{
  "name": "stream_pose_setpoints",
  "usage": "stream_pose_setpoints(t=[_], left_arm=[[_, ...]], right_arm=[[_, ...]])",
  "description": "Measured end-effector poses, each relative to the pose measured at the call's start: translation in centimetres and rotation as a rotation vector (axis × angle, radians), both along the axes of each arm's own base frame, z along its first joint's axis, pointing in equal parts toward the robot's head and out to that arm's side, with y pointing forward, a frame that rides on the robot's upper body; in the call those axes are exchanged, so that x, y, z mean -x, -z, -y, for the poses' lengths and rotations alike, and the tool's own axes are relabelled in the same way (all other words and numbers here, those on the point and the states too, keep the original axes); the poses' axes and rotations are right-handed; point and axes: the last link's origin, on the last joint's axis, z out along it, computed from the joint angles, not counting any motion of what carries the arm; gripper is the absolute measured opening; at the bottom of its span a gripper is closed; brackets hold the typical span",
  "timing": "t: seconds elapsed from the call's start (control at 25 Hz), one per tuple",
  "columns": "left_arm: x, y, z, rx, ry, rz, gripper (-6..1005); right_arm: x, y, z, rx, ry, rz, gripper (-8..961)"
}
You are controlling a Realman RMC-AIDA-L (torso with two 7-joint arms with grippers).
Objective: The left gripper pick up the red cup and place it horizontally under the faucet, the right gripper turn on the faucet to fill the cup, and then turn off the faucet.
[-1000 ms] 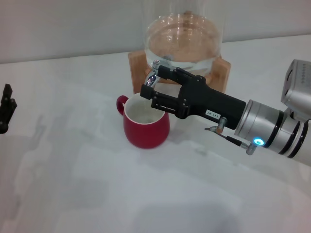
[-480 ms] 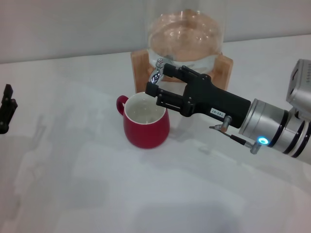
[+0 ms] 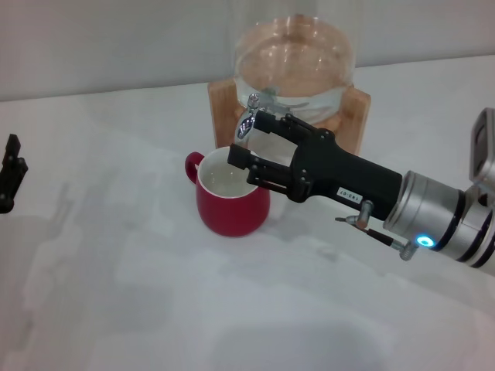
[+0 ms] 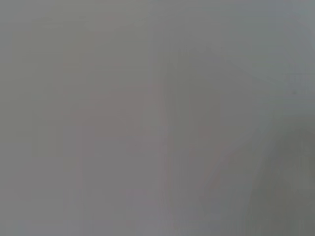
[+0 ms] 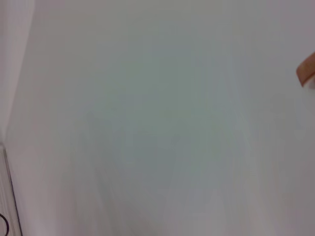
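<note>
glossy red cup [image 3: 232, 202] sits under chrome faucet [image 3: 247, 124], blocky right gripper [image 3: 246, 139] spread around its lever.

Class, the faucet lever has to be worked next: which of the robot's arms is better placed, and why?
Right. The right gripper is already at the faucet above the red cup; the left gripper sits far off at the table's edge.

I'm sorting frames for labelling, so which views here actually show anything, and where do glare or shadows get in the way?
Head view: usable; soft shadows on the table, reflections on the glass jar and chrome faucet, right gripper over the red cup. Left wrist view: featureless grey. Right wrist view: pale blank surface, only a wooden corner.
</note>
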Motion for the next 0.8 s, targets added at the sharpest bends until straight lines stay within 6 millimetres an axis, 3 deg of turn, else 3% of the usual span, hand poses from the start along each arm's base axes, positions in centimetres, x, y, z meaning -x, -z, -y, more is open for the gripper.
stream_pose_setpoints(t=[0.24, 0.8], left_arm=[[0.1, 0.0, 0.1, 0.001, -0.004, -0.003, 823], [0.5, 0.0, 0.2, 0.004, -0.015, -0.009, 825]], right_arm=[[-0.4, -1.2, 0.0, -0.042, 0.010, -0.023, 840], [-4.2, -5.8, -1.0, -0.215, 0.137, -0.020, 840]])
